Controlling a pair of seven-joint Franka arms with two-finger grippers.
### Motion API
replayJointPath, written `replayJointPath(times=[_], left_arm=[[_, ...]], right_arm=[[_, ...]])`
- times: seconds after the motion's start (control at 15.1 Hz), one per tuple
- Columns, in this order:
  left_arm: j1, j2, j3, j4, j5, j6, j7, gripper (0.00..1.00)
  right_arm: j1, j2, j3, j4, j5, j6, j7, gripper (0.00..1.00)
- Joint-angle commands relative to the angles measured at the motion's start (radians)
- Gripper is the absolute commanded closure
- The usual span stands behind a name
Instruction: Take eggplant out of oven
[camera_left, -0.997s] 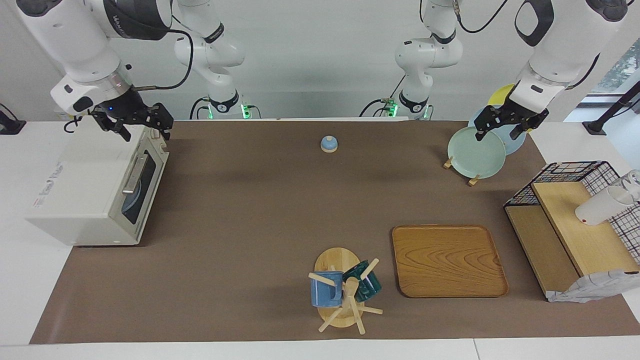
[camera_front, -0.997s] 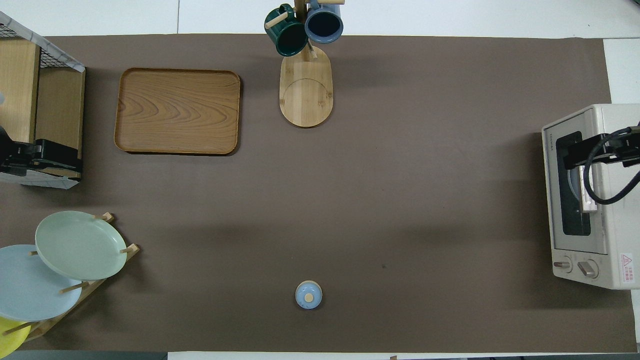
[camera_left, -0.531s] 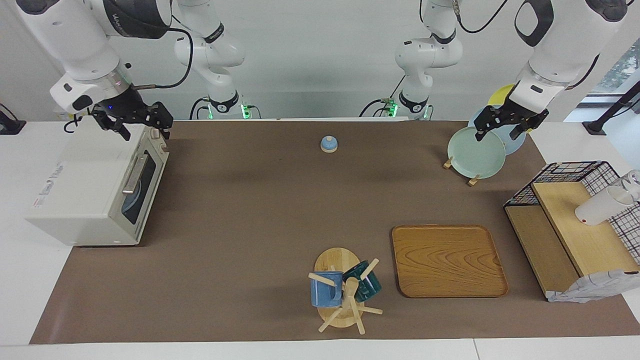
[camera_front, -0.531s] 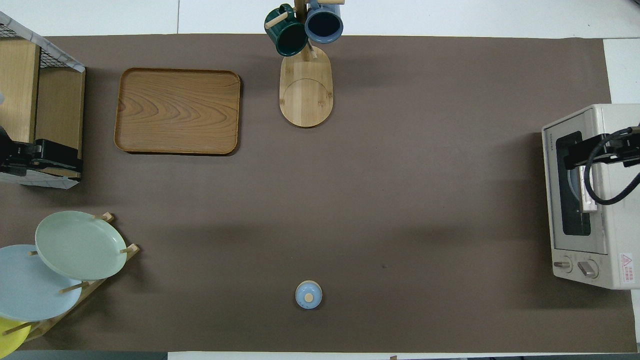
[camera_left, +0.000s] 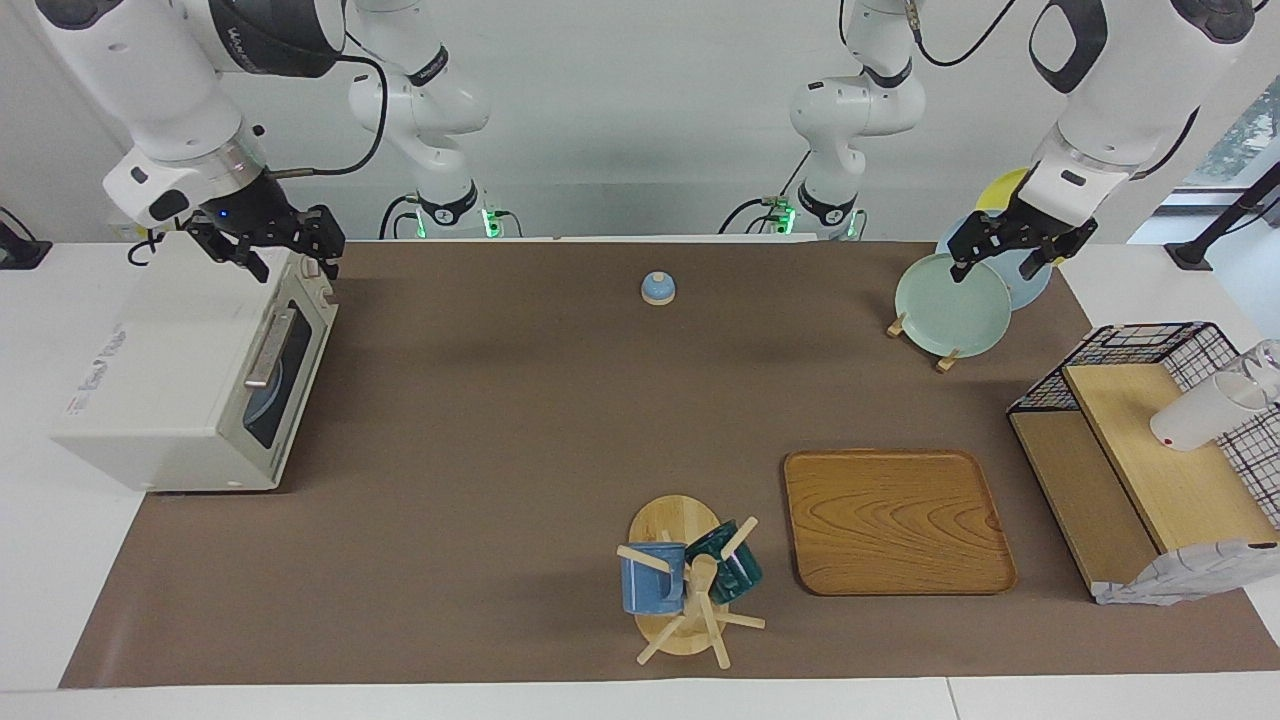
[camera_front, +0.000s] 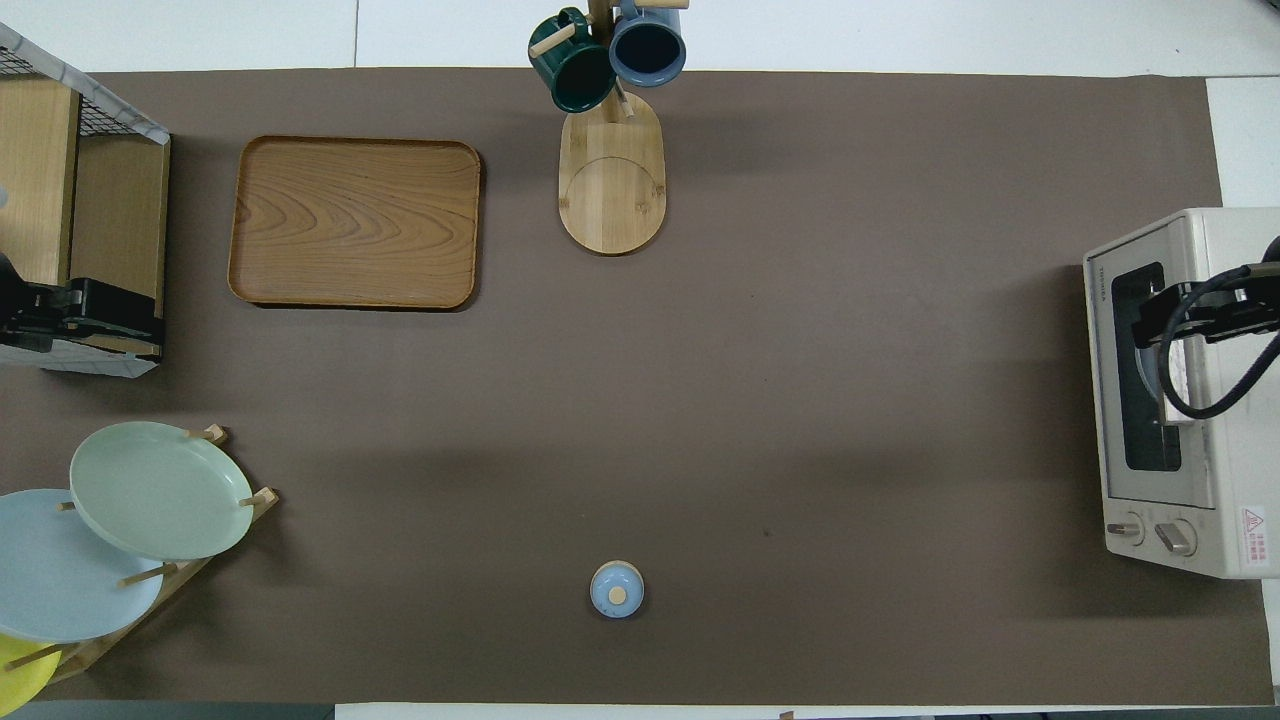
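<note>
- Facing view: the oven (camera_left: 170, 370) stands at the right arm's end of the table (camera_left: 520, 430), with its door shut and its bar handle (camera_left: 268, 345) untouched.
- The eggplant is not visible. Only a bluish round shape shows through the glass, so the eggplant is judged to be inside.
- The right gripper (camera_left: 290, 262) hangs by the oven door's handle, above the door edge, probably lining up on the handle. Its fingers are partly open. Whether they are moving cannot be told.
- The left gripper (camera_left: 1010, 255) waits in the air by the wooden shelf's corner, beside the plate rack with its green plate (camera_left: 950, 305). Its fingers are open and hold nothing.
- Overhead view: the right gripper (camera_front: 1150, 325) covers the upper part of the oven (camera_front: 1190, 470) window, and the handle runs under it.
- The left gripper (camera_front: 140, 322) shows only at the frame edge.
- Surface: a brown mat covers the white table. The wooden tray (camera_front: 355, 222) lies bare, a likely set-down place.
- A white wall stands at the robots' end.
</note>
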Motion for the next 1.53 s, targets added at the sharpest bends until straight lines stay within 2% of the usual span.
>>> replayJointPath(times=[0.0, 0.13, 0.4, 0.6, 0.86, 1.46], left_arm=[[0.016, -0.005, -0.013, 0.008, 0.017, -0.014, 0.008, 0.00], [0.016, -0.005, -0.013, 0.008, 0.017, -0.012, 0.008, 0.00], [0.016, -0.005, -0.013, 0.008, 0.017, -0.014, 0.008, 0.00], [0.016, -0.005, -0.013, 0.008, 0.017, -0.012, 0.008, 0.00], [0.016, -0.005, -0.013, 0.008, 0.017, -0.012, 0.008, 0.00], [0.016, -0.005, -0.013, 0.008, 0.017, -0.012, 0.008, 0.00]], right_arm=[[-0.010, -0.051, 0.007, -0.099, 0.001, 0.090, -0.029, 1.00], [-0.012, -0.051, 0.004, -0.155, -0.003, 0.141, 0.030, 1.00], [-0.022, -0.015, 0.004, -0.217, -0.173, 0.217, 0.176, 1.00], [-0.053, 0.005, 0.002, -0.228, -0.177, 0.232, 0.163, 1.00], [-0.087, 0.006, -0.001, -0.294, -0.184, 0.294, 0.155, 1.00], [-0.085, 0.002, 0.002, -0.349, -0.204, 0.339, 0.104, 1.00]])
